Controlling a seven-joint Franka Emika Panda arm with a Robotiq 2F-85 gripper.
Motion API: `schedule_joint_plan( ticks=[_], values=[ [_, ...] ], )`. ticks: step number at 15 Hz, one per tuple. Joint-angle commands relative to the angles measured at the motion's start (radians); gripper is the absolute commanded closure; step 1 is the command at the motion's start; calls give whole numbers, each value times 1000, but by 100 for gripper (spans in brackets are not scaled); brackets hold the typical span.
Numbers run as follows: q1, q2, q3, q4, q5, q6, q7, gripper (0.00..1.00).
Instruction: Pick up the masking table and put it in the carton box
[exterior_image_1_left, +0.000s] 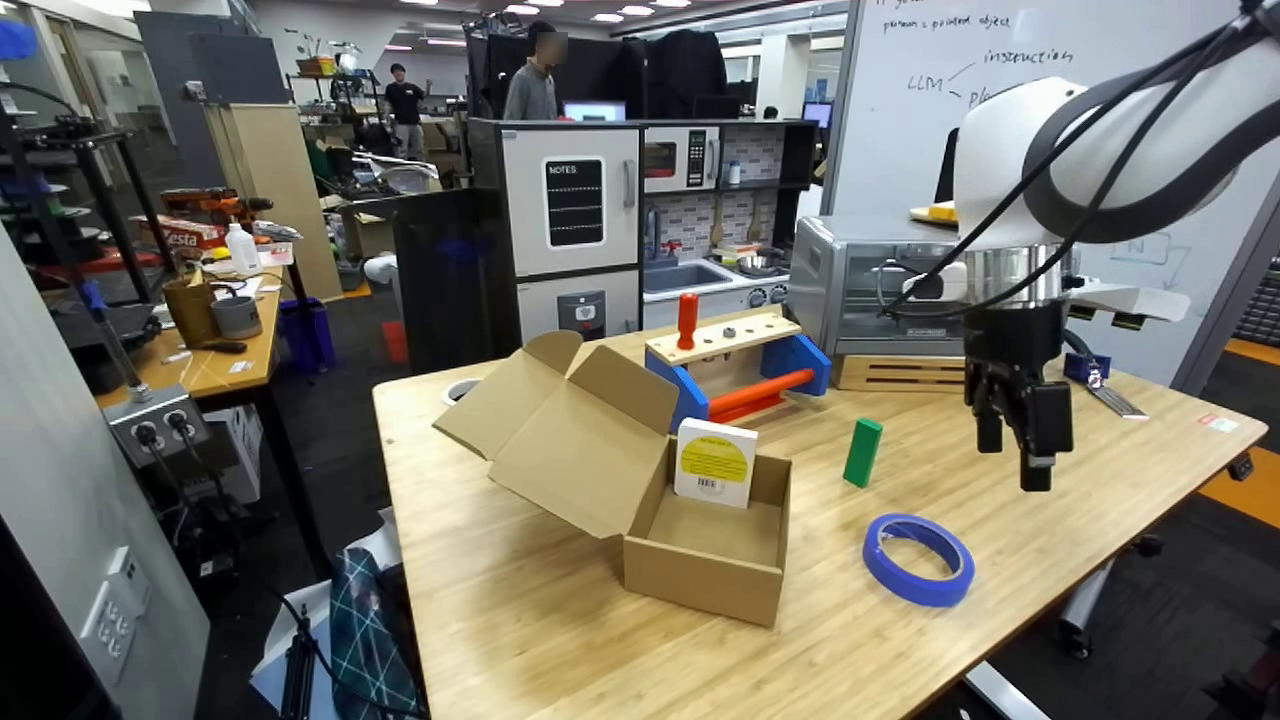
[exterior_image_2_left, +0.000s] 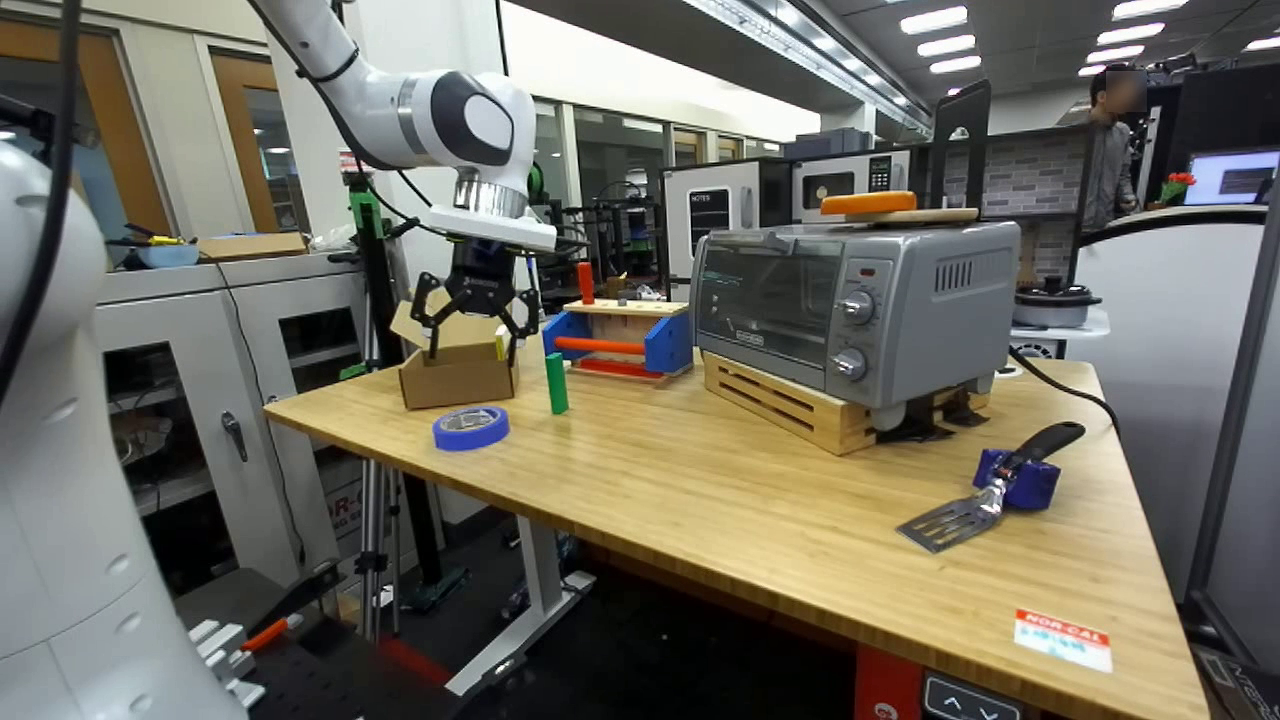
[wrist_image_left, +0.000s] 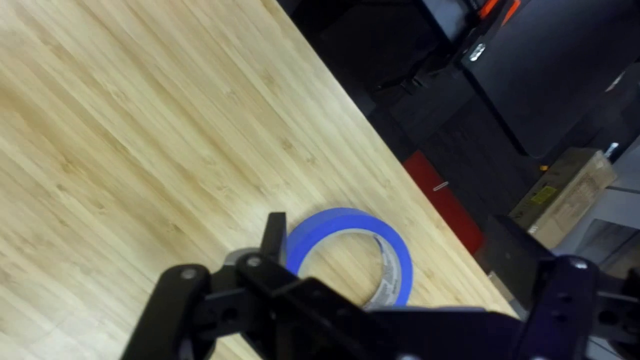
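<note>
The masking tape, a blue ring of tape (exterior_image_1_left: 918, 590), lies flat on the wooden table in both exterior views (exterior_image_2_left: 470, 438). It also shows in the wrist view (wrist_image_left: 345, 222), its lower part hidden by my gripper. The carton box (exterior_image_1_left: 700, 580) stands open on the table with its flaps folded back, and it also shows behind the gripper in an exterior view (exterior_image_2_left: 457, 382). A white and yellow packet (exterior_image_1_left: 716, 462) stands inside it. My gripper (exterior_image_1_left: 1013, 462) is open and empty in the air, pointing down above the table. Its fingers are wide apart in the wrist view (wrist_image_left: 397, 240).
A green block (exterior_image_1_left: 863, 453) stands upright between the tape and a red-and-blue toy rack (exterior_image_1_left: 740, 395). A toaster oven (exterior_image_2_left: 850, 310) sits on a wooden stand. A spatula (exterior_image_2_left: 975, 505) rests at the table's far end. The table edge (wrist_image_left: 380, 137) runs near the tape.
</note>
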Motion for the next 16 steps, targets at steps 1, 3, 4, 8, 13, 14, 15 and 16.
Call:
schedule_joint_plan(
  ticks=[1, 3, 4, 8, 13, 14, 15, 16],
  values=[
    [-8, 51, 5, 27, -107, 73, 155, 0],
    [-11, 80, 3, 45, -157, 91, 239, 0],
    [-11, 93, 4, 55, -170, 89, 269, 0],
    [-10, 128, 13, 90, -174, 69, 321, 0],
    [-25, 120, 21, 109, -94, 68, 267, 0],
    [-28, 121, 16, 113, -105, 74, 283, 0],
    [-32, 125, 11, 119, -110, 75, 288, 0],
    [-37, 129, 4, 122, -122, 76, 301, 0]
  ],
)
